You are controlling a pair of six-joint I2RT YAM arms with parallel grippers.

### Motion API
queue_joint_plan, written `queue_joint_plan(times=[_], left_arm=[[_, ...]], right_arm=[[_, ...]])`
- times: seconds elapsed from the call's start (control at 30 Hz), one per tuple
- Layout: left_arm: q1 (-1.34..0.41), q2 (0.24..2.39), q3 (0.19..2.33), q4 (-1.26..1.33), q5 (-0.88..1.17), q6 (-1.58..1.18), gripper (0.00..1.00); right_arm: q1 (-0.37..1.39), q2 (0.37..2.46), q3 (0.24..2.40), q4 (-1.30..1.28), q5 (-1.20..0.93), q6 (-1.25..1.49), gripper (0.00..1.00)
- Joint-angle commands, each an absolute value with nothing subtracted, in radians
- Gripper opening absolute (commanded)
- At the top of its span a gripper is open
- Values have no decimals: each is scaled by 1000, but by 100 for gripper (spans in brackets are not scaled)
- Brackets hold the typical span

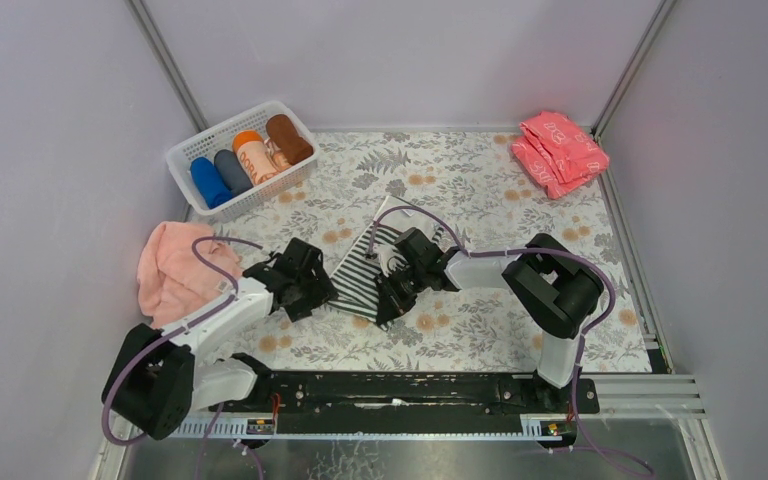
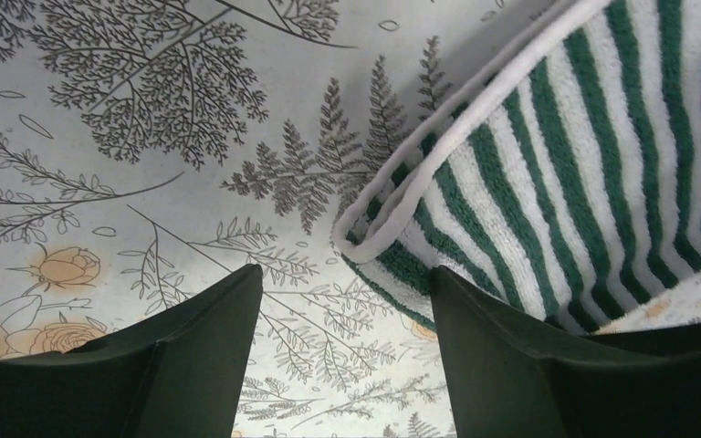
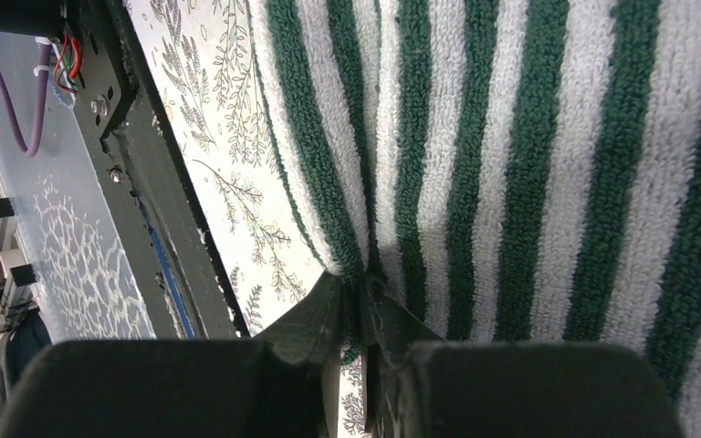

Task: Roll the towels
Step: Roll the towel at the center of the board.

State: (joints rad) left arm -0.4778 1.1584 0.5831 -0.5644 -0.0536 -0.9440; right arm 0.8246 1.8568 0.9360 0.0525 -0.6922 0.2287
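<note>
From above, the striped towel [image 1: 358,275] lies part-folded in the middle of the flowered counter [image 1: 480,190], with the left tool [image 1: 305,292] at its left edge and the right tool [image 1: 392,287] on its near right side. A pink towel [image 1: 172,268] is heaped far left. Rolled towels [image 1: 250,155] sit side by side in a white basket [image 1: 186,158] at the back left corner.

At the left wrist, the left tool [image 2: 347,278] gapes wide and holds nothing; a folded, white-hemmed corner of the striped towel [image 2: 584,164] lies just ahead of its right finger [image 2: 511,365].

At the right wrist, the right tool [image 3: 358,292] is pinched tight on a raised fold of the striped towel [image 3: 511,182].
</note>
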Motion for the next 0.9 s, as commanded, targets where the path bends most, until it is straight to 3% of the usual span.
queue_joint_plan(times=[0.0, 0.27, 0.73, 0.87], left_arm=[[-476, 1199, 618, -502, -144, -954, 63], [-476, 1307, 685, -474, -152, -947, 59], [-478, 1317, 614, -416, -106, -1009, 59], [-477, 1338, 607, -401, -110, -1017, 53]], right_arm=[[825, 1880, 941, 35, -696, 235, 1], [825, 1873, 935, 41, -695, 242, 1], [825, 1873, 934, 76, -708, 274, 1], [824, 1873, 932, 83, -709, 283, 0]])
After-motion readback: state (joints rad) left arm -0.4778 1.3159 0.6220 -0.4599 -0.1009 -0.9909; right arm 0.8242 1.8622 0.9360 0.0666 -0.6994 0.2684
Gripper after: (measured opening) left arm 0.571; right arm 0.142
